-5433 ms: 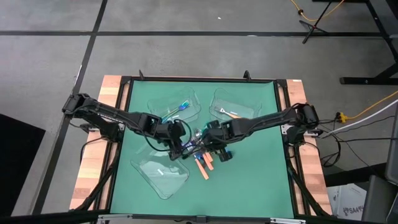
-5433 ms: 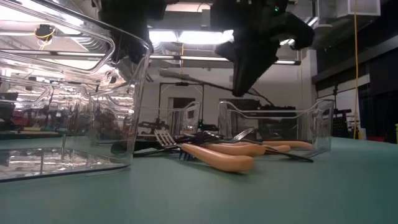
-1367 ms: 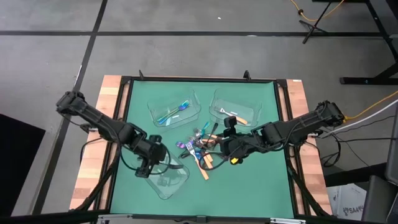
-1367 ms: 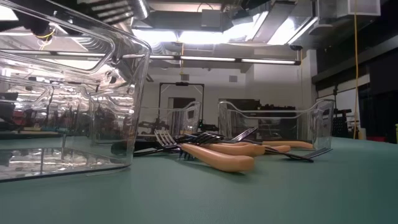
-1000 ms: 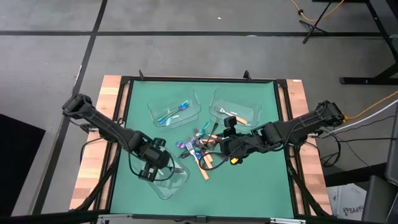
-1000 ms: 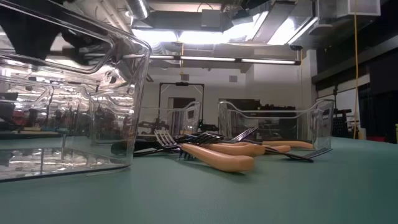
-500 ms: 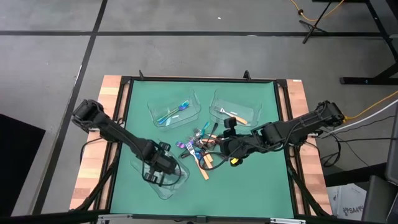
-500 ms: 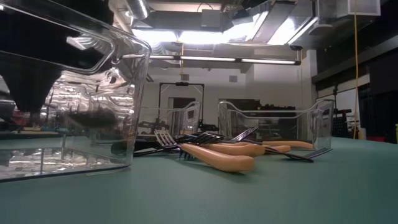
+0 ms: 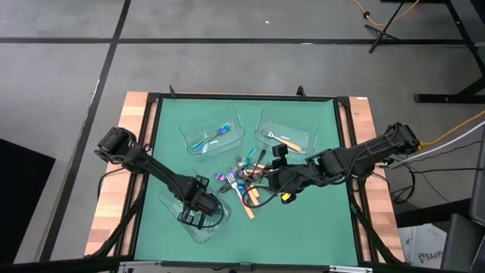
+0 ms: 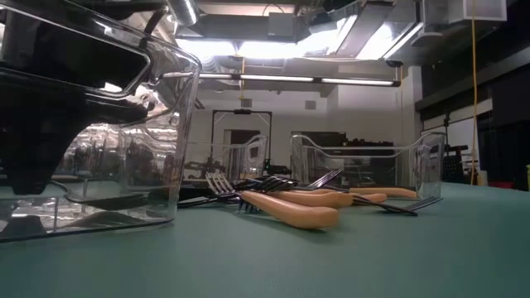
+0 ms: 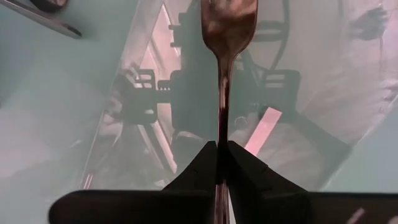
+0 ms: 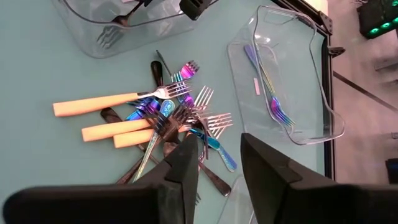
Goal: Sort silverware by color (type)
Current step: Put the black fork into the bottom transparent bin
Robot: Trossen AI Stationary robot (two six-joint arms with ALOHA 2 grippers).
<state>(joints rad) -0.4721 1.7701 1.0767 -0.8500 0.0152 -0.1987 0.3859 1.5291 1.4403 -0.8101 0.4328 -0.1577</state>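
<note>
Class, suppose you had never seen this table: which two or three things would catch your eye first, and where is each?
First, the tangled pile of silverware in the middle of the green table, orange handles among iridescent and dark pieces. Next, the left hand, lowered into the near clear tray and gripping a dark utensil by its handle. The right hand hangs open just beside the pile.

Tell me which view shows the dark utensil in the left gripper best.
The left wrist view: the dark utensil runs straight out from the left gripper, its jaws pinching the handle. The high view hides it under the arm; the low view shows only a dark shape through the tray wall.
</note>
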